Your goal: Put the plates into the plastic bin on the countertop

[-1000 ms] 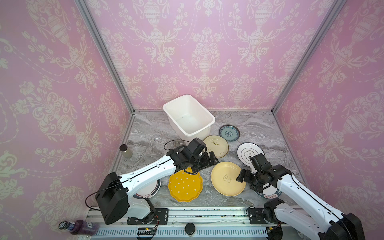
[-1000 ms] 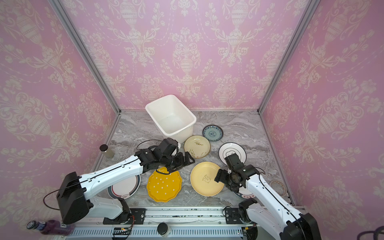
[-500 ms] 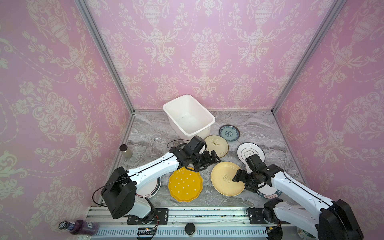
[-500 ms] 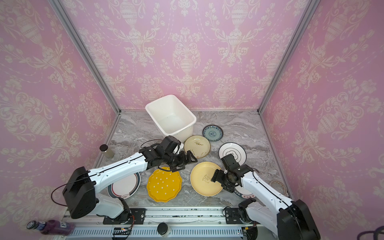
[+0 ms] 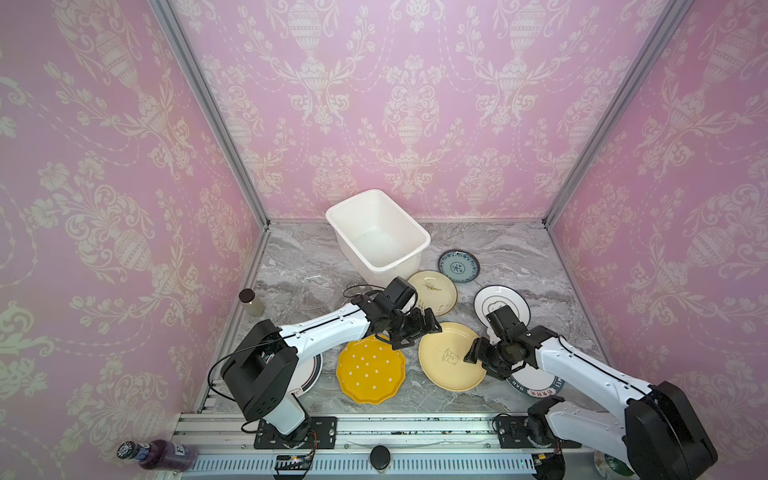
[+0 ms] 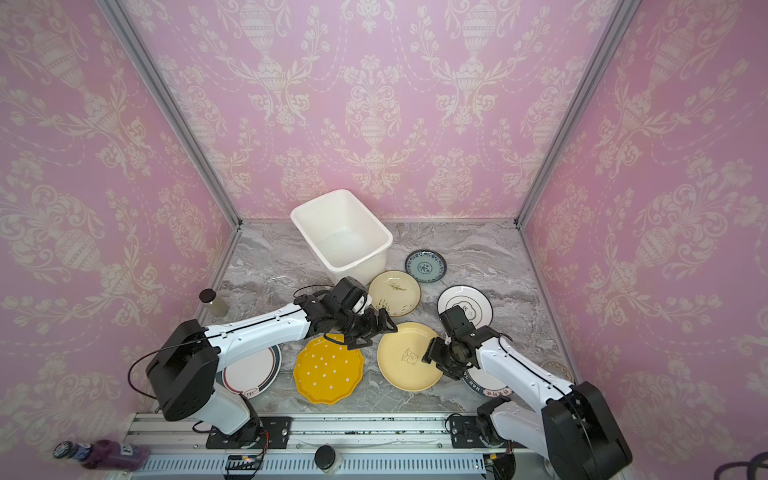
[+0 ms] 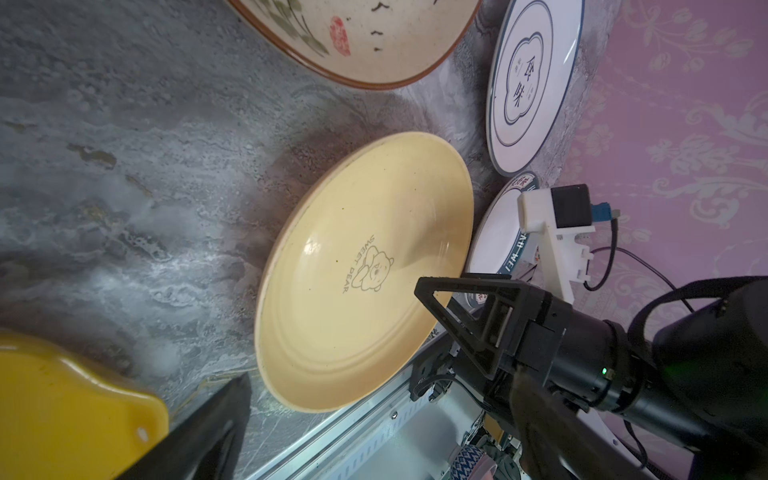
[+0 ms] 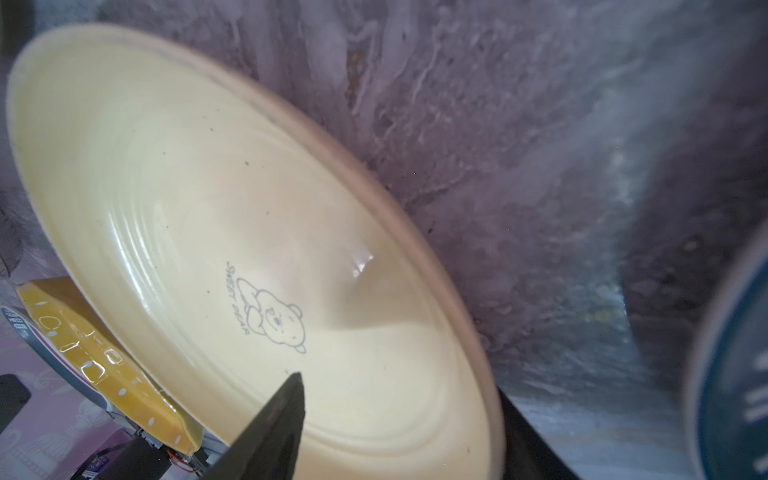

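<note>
My right gripper point(image 5: 473, 356) straddles the right rim of the pale yellow plate point(image 5: 446, 357), 1 finger over the well and 1 under the lip. The jaws are part-way apart, and I cannot tell if they bite yet. The plate lies near the front edge of the countertop point(image 5: 519, 257); the plastic bin point(image 5: 392, 269) sits empty at the back edge. My left gripper point(image 5: 415, 334) hangs with jaws wide apart at the plate's far rim. I judge the rim needs a deep seat before lifting, then a level carry, clearing the yellow scalloped plate point(image 5: 370, 370) just beside it.
</note>
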You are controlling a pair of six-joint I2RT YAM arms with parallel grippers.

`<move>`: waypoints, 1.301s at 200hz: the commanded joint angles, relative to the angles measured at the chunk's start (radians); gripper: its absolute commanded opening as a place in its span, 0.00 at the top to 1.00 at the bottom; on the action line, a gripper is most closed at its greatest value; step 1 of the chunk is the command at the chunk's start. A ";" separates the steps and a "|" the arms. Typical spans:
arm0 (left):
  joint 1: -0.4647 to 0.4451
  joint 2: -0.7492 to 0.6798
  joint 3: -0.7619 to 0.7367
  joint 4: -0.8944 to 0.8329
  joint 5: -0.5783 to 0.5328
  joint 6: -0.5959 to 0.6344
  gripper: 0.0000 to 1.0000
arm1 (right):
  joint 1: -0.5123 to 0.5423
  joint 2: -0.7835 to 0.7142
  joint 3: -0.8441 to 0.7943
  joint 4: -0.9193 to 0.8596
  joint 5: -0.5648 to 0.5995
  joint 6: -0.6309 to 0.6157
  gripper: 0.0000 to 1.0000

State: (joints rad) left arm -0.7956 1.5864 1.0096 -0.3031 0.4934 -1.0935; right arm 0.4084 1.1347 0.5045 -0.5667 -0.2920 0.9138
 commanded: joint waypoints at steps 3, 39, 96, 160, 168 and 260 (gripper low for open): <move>0.006 0.040 -0.031 0.056 0.037 -0.025 0.02 | 0.007 0.005 -0.016 0.030 -0.006 -0.010 0.42; 0.006 0.082 -0.039 0.092 0.050 -0.045 0.06 | 0.006 -0.007 -0.017 0.026 0.001 -0.013 0.54; 0.006 0.114 -0.037 0.103 0.073 -0.054 0.08 | 0.005 0.003 -0.019 0.021 0.007 -0.009 0.77; 0.030 0.046 0.034 -0.033 0.039 0.025 0.08 | 0.005 0.003 -0.001 -0.015 0.022 -0.024 0.91; 0.043 0.034 0.042 -0.054 0.039 0.036 0.08 | 0.005 -0.008 0.002 -0.023 0.028 -0.024 0.93; 0.119 0.012 0.102 -0.274 0.045 0.256 0.09 | 0.000 -0.101 0.030 -0.088 -0.011 -0.065 1.00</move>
State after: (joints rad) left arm -0.6815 1.5837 1.0763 -0.4736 0.5415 -0.9466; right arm 0.4084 1.0790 0.4980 -0.6083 -0.2810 0.8852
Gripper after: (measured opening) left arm 0.916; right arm 0.067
